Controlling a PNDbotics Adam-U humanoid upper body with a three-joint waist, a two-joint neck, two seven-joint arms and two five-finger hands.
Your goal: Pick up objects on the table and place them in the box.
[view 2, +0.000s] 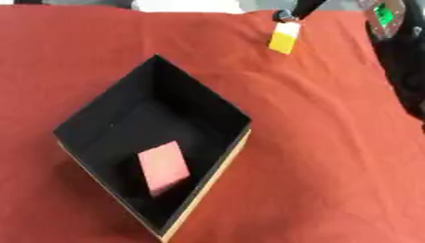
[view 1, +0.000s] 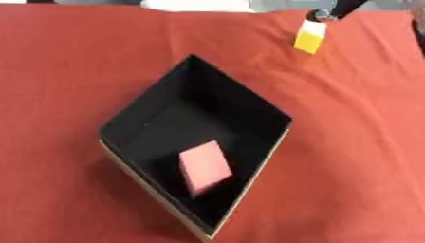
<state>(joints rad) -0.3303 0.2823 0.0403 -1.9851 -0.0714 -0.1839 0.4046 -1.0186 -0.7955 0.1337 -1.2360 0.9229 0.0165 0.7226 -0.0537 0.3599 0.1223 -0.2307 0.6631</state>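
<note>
**Yellow block below the fingertips, far corner of the table**

The right hand (view 1: pixel 328 13) enters from the upper right corner; dark fingertips, a green circuit board and part of the arm show, the fingertips still above a yellow block (view 1: pixel 309 42), and I cannot tell how far they close. Well below and left of the hand, the black box (view 1: pixel 141 116) sits on the red cloth (view 1: pixel 66 71), a pink block (view 1: pixel 204 165) inside.

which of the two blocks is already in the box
The pink block, lying on the black box's floor. The yellow block is outside, at the far edge of the red cloth.
</note>
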